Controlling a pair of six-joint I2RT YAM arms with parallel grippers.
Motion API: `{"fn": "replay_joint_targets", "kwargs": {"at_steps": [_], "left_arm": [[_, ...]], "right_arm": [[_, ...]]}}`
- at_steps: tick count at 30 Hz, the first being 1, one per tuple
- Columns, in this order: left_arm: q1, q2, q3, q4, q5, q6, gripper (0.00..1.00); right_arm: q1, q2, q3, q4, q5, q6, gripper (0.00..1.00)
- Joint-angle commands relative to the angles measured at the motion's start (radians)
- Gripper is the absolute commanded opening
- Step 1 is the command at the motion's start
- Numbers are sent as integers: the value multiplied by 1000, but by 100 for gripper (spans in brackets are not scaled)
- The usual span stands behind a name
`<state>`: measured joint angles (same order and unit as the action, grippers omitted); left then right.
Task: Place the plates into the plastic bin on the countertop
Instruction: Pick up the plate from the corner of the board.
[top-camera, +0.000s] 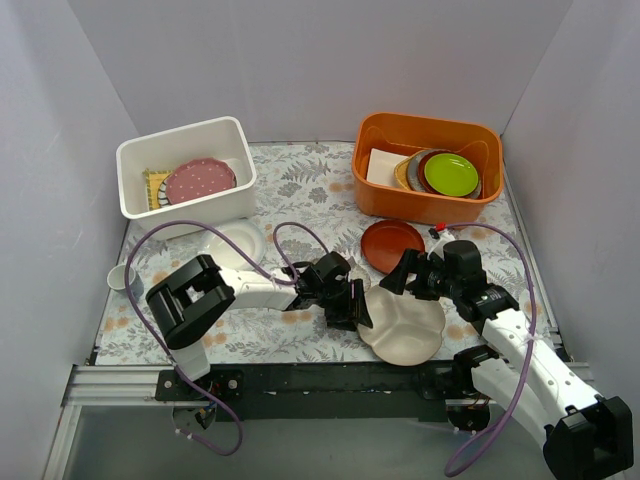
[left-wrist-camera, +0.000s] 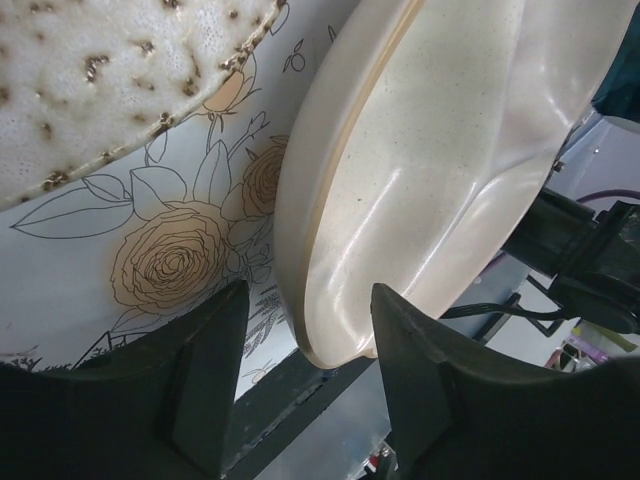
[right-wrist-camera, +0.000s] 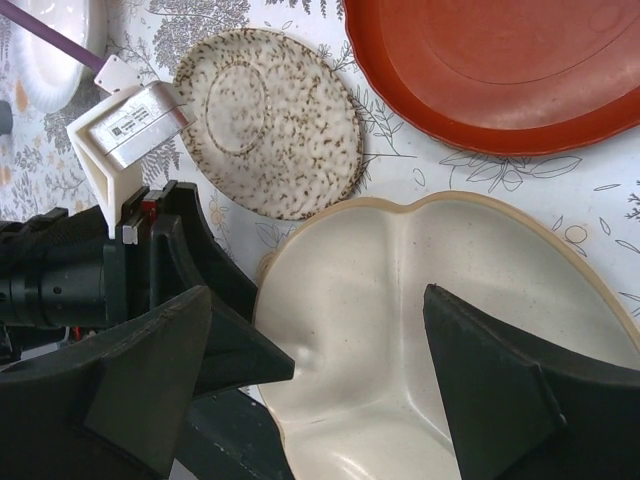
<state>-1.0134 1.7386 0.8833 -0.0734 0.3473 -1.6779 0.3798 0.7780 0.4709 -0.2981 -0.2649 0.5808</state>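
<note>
Counting what is in, the pink dotted plate (top-camera: 200, 181) lies on a black-and-white striped one in the white plastic bin (top-camera: 200, 208), beside a yellow mat (top-camera: 153, 188); part of the job is left. On the fern-printed counter (top-camera: 300, 190) sit a smooth red-brown plate (top-camera: 392, 243), a round brown-speckled beige plate (right-wrist-camera: 270, 120), a white plate (top-camera: 238, 242) and the glossy cream divided plate (top-camera: 405, 328) with its lobed rim. The left jaws are spread astride that rim, not yet pinching. The right jaws hang wide apart above it, holding nothing.

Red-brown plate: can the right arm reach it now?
Probably yes. The red-brown plate lies uncovered just beyond the open right gripper, with nothing between them; the left gripper is at the cream plate.
</note>
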Motion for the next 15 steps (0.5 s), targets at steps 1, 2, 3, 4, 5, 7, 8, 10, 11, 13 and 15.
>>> {"fn": "replay_joint_targets", "kwargs": {"at_steps": [1, 2, 3, 4, 5, 7, 8, 10, 11, 13, 15], "left_arm": [[-10, 10, -46, 101, -17, -55, 49], [-11, 13, -59, 125, -24, -65, 47], [-11, 13, -67, 139, -27, -74, 43], [-13, 13, -75, 165, -33, -95, 41], [-16, 12, -87, 172, -51, -103, 38], [-19, 10, -99, 194, -71, -129, 31], [-24, 9, -112, 201, -79, -138, 29], [-25, 7, -121, 216, -108, -160, 27], [-27, 6, -125, 222, -116, -166, 27], [-28, 15, -138, 248, -122, -177, 24], [-28, 33, -136, 256, -116, -177, 20]], "right_arm": [[-7, -20, 12, 1, -11, -19, 93], [-9, -22, 9, 2, -13, -19, 93], [-9, -22, 9, 5, -14, -21, 93], [-10, -22, 9, 7, -13, -19, 93], [-12, -22, 6, 8, -17, -21, 93], [-12, -19, 6, 11, -20, -21, 93], [-15, -20, 8, 11, -23, -22, 93], [-15, -16, 6, 16, -25, -22, 93], [-15, -16, 5, 17, -30, -22, 93], [-16, -14, 2, 20, -31, -21, 93], [-16, -13, 0, 24, -33, -21, 93]]}}
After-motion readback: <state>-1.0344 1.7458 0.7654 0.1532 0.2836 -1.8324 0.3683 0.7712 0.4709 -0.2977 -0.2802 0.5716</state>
